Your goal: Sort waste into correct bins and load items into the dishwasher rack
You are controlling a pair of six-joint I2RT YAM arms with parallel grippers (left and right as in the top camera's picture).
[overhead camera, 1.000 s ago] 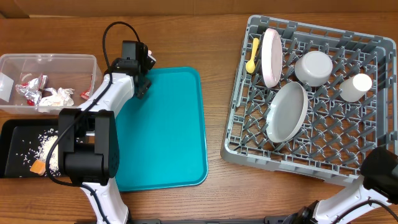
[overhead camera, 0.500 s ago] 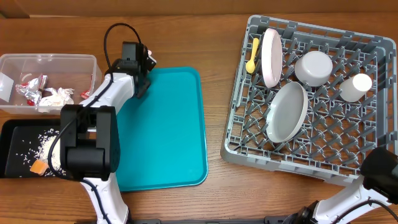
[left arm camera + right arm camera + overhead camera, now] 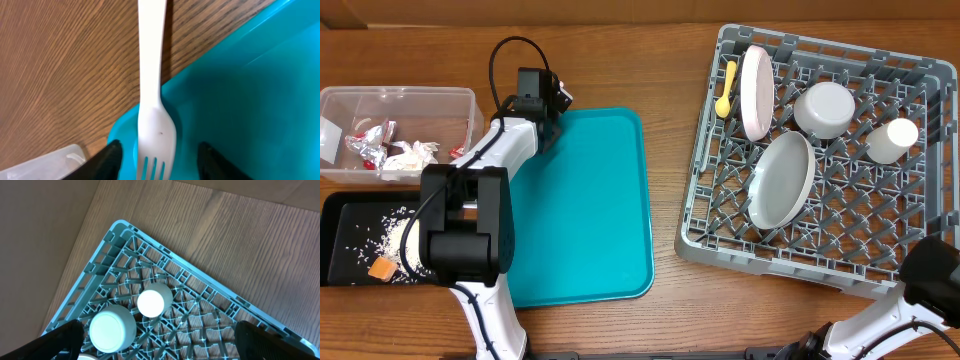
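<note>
Up close in the left wrist view, a pale fork [image 3: 151, 75] ran down the middle of the frame, its handle over the wooden bench [image 3: 65, 65] and its tines over the corner of the teal tray [image 3: 250, 100]. The left end effector [image 3: 159, 161] straddled the tines, about half open, with a gap on each side. The right end effector [image 3: 157, 332] gaped wide and empty above a corner of the dishwasher rack [image 3: 200, 275], near the white cup [image 3: 150, 303] and bowl [image 3: 112, 330].
</note>
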